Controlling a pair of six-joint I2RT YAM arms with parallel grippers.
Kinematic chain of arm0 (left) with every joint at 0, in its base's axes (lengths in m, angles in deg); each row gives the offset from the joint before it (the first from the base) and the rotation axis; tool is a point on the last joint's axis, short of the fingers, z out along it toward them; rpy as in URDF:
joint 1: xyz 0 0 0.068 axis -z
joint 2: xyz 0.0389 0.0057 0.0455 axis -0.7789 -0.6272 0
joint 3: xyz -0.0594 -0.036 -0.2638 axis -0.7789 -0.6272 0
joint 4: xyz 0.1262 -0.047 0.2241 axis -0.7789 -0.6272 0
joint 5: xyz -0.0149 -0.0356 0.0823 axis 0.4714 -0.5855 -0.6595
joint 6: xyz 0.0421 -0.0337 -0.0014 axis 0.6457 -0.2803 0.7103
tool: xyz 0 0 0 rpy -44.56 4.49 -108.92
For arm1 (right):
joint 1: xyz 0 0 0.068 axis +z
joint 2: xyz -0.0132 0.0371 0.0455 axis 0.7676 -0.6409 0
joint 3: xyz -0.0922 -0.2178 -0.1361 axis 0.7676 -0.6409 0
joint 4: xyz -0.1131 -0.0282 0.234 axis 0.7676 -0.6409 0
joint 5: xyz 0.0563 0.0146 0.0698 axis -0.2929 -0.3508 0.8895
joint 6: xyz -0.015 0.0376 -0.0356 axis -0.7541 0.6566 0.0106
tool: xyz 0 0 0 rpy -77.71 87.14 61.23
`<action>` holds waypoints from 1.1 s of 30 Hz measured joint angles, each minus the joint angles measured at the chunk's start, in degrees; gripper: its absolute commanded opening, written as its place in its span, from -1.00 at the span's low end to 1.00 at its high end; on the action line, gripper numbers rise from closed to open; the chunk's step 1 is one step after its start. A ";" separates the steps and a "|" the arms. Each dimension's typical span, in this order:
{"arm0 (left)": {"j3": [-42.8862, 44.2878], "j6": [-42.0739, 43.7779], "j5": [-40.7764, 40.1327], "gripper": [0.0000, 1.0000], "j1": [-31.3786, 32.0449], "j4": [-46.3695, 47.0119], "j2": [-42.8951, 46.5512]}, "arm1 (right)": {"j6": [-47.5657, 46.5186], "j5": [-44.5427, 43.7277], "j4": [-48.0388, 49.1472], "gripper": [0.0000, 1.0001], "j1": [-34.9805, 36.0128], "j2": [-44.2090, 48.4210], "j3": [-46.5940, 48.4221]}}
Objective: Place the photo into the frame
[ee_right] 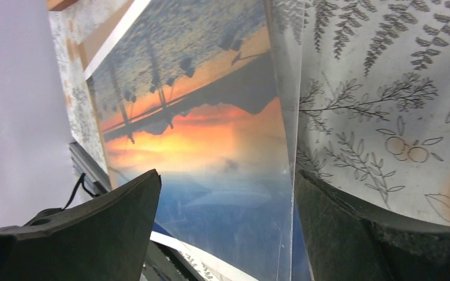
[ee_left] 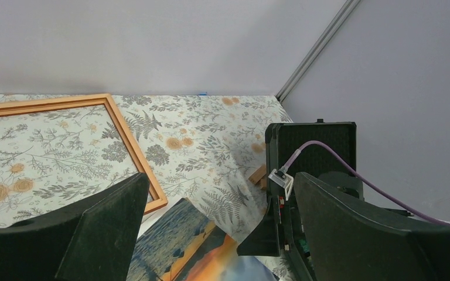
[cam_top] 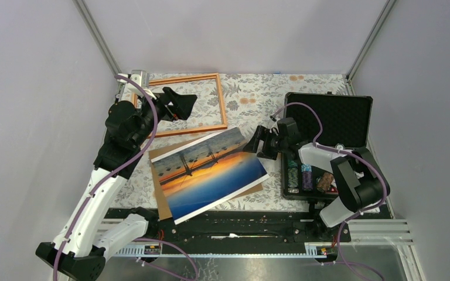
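Observation:
The photo [cam_top: 211, 175], a bridge at sunset, lies face up at the table's middle on a brown backing board [cam_top: 163, 202]. A clear sheet seems to lie over it; its edge shows in the right wrist view [ee_right: 287, 117]. The orange-brown frame [cam_top: 220, 105] lies flat at the back left. My left gripper [cam_top: 183, 103] is open and empty, held above the frame's near right part. The left wrist view shows the frame [ee_left: 130, 143] and the photo [ee_left: 193, 246]. My right gripper [cam_top: 254, 143] is open at the photo's right corner, low over the photo [ee_right: 211, 134], holding nothing.
An open black case [cam_top: 328, 114] with chips [cam_top: 307, 175] stands at the right, close behind my right gripper. A floral cloth [cam_top: 258, 99] covers the table. A small wooden block [ee_left: 259, 174] lies beside the case. Grey walls close in on three sides.

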 measured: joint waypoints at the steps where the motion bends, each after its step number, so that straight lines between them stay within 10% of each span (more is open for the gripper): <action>1: 0.00 -0.13 0.00 0.97 0.00 0.00 0.00 | 0.52 0.50 0.52 0.79 0.00 0.46 -0.20; 17: -0.02 -0.76 0.02 0.97 0.00 0.02 0.00 | 5.57 3.76 12.24 0.80 0.00 -1.27 -1.38; 33: -0.04 -0.83 0.24 0.97 0.11 0.02 0.00 | 25.70 6.36 40.83 0.27 4.52 -9.55 -5.38</action>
